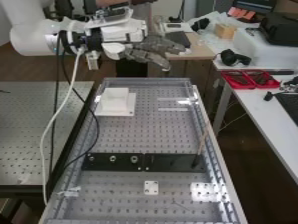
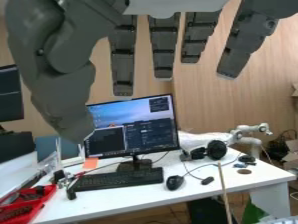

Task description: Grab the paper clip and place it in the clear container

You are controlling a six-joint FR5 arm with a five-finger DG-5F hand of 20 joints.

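Note:
In the high view the dark grey hand is held in the air beyond the bench's far end, fingers straight and pointing right. The wrist view has the hand's fingers extended and spread, the thumb hanging beside them, with nothing held. A white square box-like piece sits on the perforated bench plate near its far left corner; I cannot tell whether it is a container. A faint thin line lies on the near part of the plate, too indistinct to name.
Two black bars cross the bench, with a thin upright stick at their right. A small white plate lies nearer. Cables hang along the left. Red trays are on the right table, and a monitor and keyboard stand on a desk.

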